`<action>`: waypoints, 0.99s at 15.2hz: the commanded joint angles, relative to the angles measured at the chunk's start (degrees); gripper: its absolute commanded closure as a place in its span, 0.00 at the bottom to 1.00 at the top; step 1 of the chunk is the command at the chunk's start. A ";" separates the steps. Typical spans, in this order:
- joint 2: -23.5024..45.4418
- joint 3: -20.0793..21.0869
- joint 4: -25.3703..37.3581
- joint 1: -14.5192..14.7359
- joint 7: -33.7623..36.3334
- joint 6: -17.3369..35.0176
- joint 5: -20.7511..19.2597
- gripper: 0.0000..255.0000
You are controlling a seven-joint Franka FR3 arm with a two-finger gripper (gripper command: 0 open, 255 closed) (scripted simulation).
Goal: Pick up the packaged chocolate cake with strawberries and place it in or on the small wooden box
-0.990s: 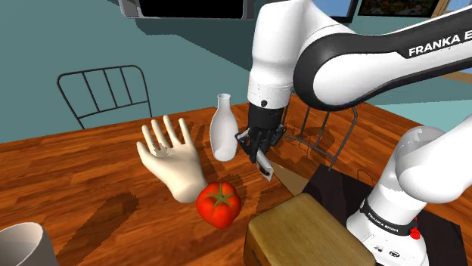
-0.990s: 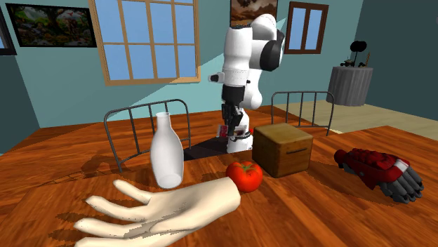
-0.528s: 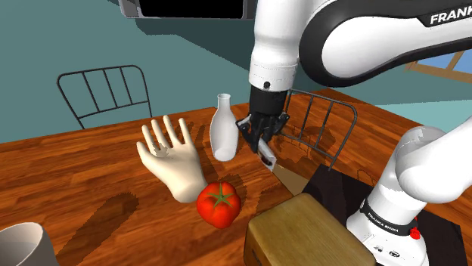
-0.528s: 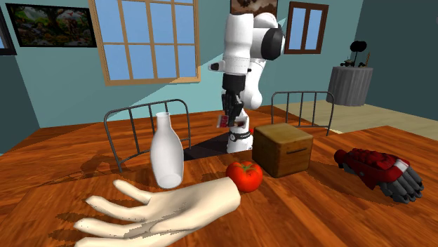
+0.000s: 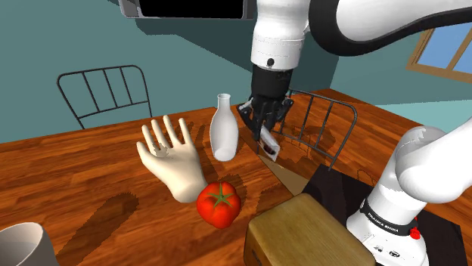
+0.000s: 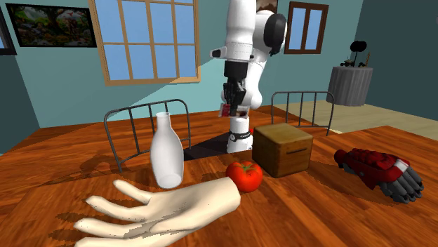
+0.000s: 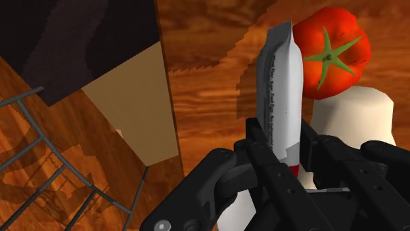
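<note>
My black gripper (image 5: 266, 127) hangs above the table, just right of the white bottle in the shoulder view, shut on the cake package (image 5: 270, 145), a thin flat packet with a white edge and some red. The packet (image 7: 282, 92) stands on edge between the fingers (image 7: 253, 154) and sticks out beyond them. In the second exterior view the gripper (image 6: 234, 99) holds the packet (image 6: 225, 110) high behind the table, up and to the left of the small wooden box (image 6: 283, 149). That box (image 5: 302, 234) sits at the shoulder view's lower right, near the stand.
A white bottle (image 5: 224, 128), a pale mannequin hand (image 5: 170, 162) and a red tomato (image 5: 219, 202) stand on the wooden table (image 5: 91, 189). A red and black glove (image 6: 379, 170) lies right of the box. Wire chairs (image 5: 102, 91) (image 5: 324, 134) border the table. A pale cup (image 5: 23, 245) sits at the near corner.
The gripper has risen straight up with the cake packet clasped in it, moving farther above the table. Bottle, tomato, hand and box stayed put.
</note>
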 commanded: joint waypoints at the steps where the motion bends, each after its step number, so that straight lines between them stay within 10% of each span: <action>1: -2.18 0.59 -0.68 1.29 1.28 -1.33 1.15 1.00; 15: -14.31 10.05 -1.16 11.67 16.87 -10.24 11.63 1.00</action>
